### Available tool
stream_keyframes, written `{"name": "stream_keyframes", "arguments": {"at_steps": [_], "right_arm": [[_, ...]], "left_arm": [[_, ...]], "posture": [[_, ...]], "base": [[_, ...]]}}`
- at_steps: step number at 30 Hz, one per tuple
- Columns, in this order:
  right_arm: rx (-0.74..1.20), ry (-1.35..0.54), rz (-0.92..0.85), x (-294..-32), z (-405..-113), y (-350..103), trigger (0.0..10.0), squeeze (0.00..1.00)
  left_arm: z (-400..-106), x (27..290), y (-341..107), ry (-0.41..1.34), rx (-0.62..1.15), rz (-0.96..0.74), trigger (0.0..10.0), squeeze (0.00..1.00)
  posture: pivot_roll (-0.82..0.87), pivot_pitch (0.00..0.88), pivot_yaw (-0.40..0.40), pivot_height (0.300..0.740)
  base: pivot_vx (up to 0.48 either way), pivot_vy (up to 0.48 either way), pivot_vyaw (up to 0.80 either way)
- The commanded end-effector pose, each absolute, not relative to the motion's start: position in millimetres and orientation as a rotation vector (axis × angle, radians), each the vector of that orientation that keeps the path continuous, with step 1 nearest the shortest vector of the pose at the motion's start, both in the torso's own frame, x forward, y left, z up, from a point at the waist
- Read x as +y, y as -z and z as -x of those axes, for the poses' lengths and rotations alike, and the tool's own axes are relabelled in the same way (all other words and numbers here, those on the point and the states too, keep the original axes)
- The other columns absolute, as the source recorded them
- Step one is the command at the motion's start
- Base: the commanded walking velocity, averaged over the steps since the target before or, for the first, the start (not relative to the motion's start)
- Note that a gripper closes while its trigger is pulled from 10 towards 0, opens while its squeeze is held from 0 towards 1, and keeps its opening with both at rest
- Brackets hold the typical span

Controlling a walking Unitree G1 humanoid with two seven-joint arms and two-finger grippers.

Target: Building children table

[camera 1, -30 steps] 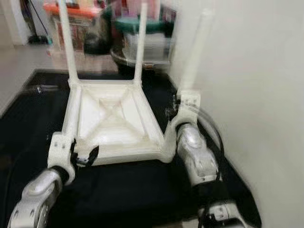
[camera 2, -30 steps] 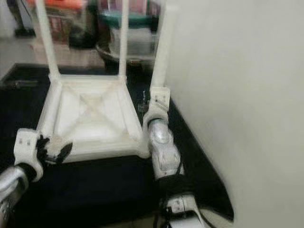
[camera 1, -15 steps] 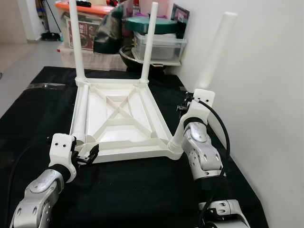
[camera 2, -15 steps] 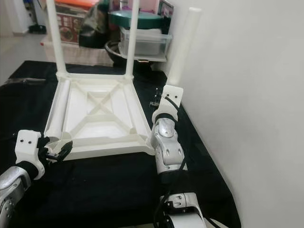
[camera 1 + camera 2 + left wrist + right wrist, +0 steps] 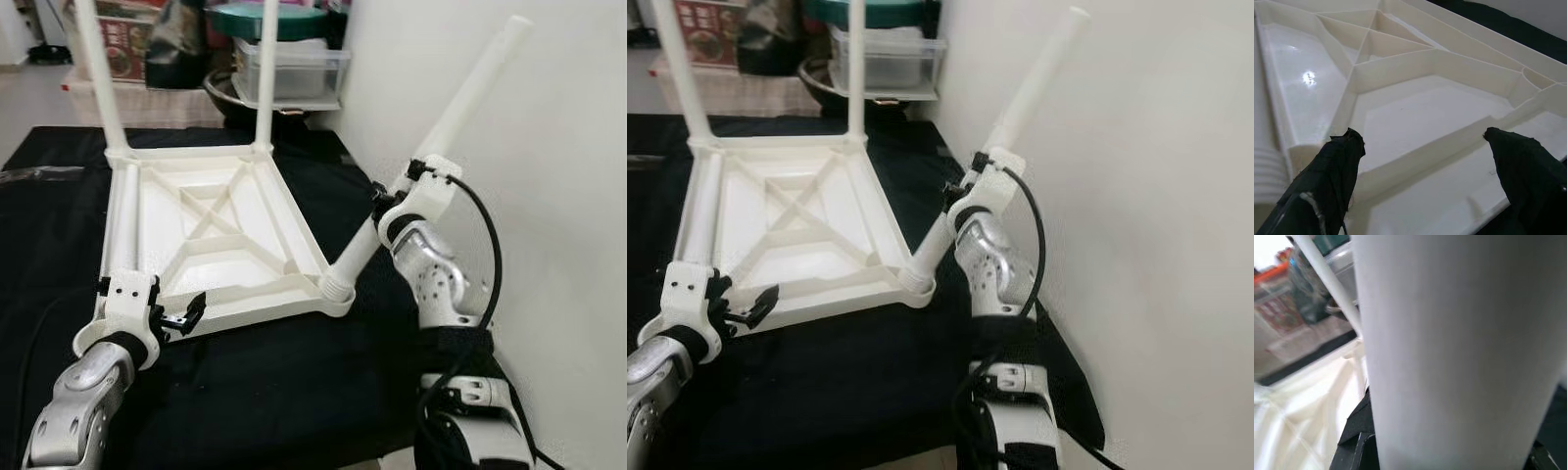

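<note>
Tabletop found upside down on black cloth, two legs upright at far corners. Third leg only resting at near right corner socket, leaning toward wall; right gripper clamped around it. Left gripper at near left corner, fingers spread over rim, nothing held.

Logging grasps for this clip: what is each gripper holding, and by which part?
The right gripper is shut on the tilted table leg around its middle. The left gripper is open at the upturned tabletop's near edge, holding nothing.
</note>
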State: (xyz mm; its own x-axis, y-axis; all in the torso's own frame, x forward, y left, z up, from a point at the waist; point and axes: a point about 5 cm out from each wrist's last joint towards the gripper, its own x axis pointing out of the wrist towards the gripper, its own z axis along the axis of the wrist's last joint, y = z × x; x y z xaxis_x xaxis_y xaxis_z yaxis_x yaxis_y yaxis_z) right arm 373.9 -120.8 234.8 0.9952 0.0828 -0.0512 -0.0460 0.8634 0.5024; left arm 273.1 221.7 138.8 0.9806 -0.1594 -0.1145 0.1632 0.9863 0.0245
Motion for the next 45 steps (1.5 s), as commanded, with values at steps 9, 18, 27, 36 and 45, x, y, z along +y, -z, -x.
{"name": "stream_keyframes", "arguments": {"at_steps": [9, 18, 27, 36, 45], "right_arm": [[-0.195, -0.416, -0.693, -115, -367, -301, 0.0, 0.0], [-0.513, -1.011, -0.72, -97, -322, -360, 0.0, 0.0], [-0.572, -1.425, -0.654, -89, -290, -366, 0.0, 0.0], [-0.542, -1.57, -0.579, -87, -278, -355, 0.0, 0.0], [-0.509, -1.71, -0.531, -86, -268, -344, 0.0, 0.0]], "left_arm": [[-278, 214, -146, 0.24, 0.085, 0.006, 10.0, 0.0], [-271, 199, -161, 0.414, 0.024, 0.113, 10.0, 0.0], [-262, 188, -170, 0.546, -0.007, 0.198, 10.0, 0.0], [-255, 182, -175, 0.633, -0.01, 0.267, 10.0, 0.0], [-239, 168, -180, 0.856, 0.026, 0.28, 10.0, 0.0]], "posture": [[0.09, 0.0, -0.122, 0.74], [0.1, 0.0, -0.121, 0.74], [0.11, 0.0, -0.125, 0.74], [0.11, 0.0, -0.124, 0.74], [0.11, 0.0, -0.122, 0.74]], "base": [[0.0, 0.0, 0.0], [0.0, 0.0, 0.0], [0.0, 0.0, 0.0], [0.0, 0.0, 0.0], [0.0, 0.0, 0.0]]}}
